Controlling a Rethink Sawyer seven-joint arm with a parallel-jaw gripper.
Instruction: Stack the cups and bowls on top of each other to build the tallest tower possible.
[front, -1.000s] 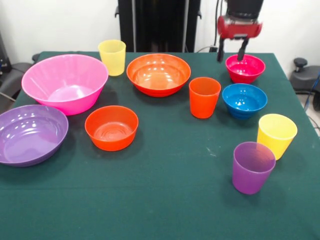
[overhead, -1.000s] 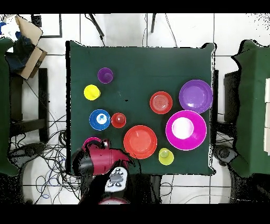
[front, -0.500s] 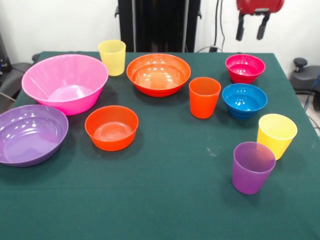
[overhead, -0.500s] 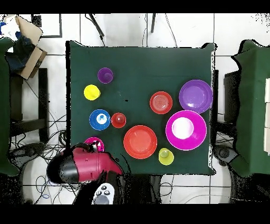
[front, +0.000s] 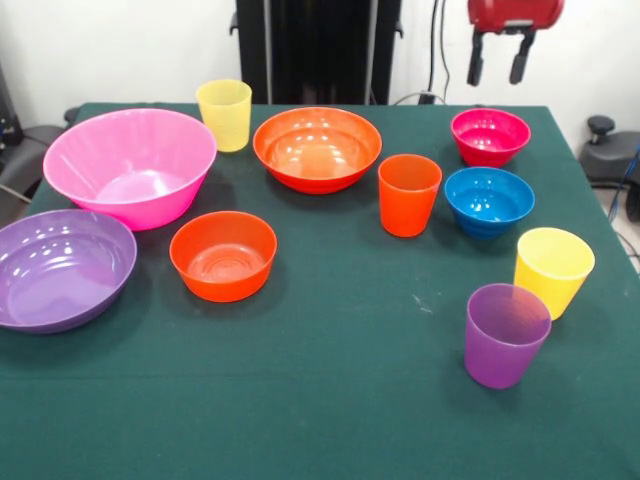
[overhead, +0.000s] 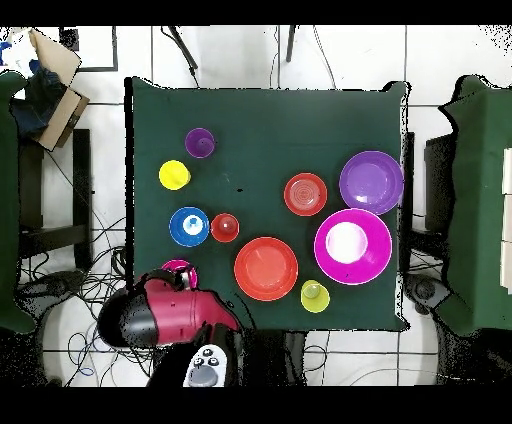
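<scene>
In the front view the gripper (front: 497, 62) hangs empty with jaws parted, high above the far edge of the magenta bowl (front: 490, 136) at the tabletop's (front: 330, 400) far right; overhead, that bowl (overhead: 180, 270) peeks out just beyond the arm's red head.

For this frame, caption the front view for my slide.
Open tool hangs above the magenta bowl; nothing stacked.

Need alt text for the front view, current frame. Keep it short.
Ten separate plastic pieces sit unstacked on a green table: six bowls, including a big pink bowl at left and a magenta bowl at far right, and four cups, including an orange cup mid-table. The robot's tool hangs open and empty above the magenta bowl.
</scene>
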